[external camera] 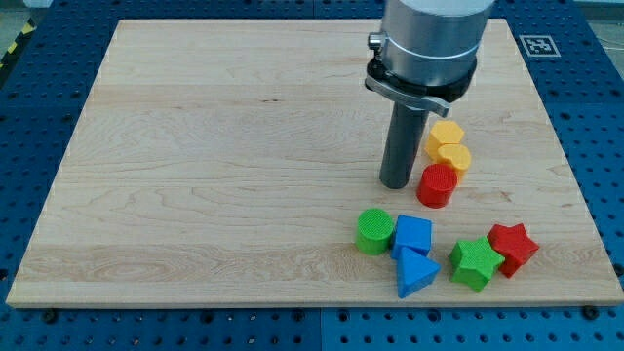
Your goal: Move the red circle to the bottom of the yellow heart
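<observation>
The red circle [438,185] stands on the wooden board at the view's right of centre. Just above it, touching or nearly so, is the yellow heart [453,156], and above that a yellow hexagon [445,134]. My tip [395,184] rests on the board just left of the red circle, very close to its left side and about level with it. The rod rises from the tip to the arm's grey body at the view's top.
A green circle [373,231], a blue cube-like block [412,235], a blue triangle [416,274], a green star [475,262] and a red star [513,246] lie in a row below the red circle. The board's right edge [561,146] is near.
</observation>
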You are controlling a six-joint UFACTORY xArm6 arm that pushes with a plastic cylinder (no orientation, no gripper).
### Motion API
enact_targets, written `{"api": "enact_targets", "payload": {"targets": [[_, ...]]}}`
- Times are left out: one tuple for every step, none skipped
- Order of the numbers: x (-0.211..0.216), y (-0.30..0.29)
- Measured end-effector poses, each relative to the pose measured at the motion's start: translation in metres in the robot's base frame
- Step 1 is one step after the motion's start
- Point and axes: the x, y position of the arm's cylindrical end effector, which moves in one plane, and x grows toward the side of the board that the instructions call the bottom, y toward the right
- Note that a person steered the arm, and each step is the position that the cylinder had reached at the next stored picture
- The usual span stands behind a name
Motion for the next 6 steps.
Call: {"api": "enact_targets", "payload": {"targets": [[0.0, 0.007], [0.005, 0.007], [0.01, 0.007], [0.011, 0.007], [0.015, 0.01], [0.016, 0.011]]}}
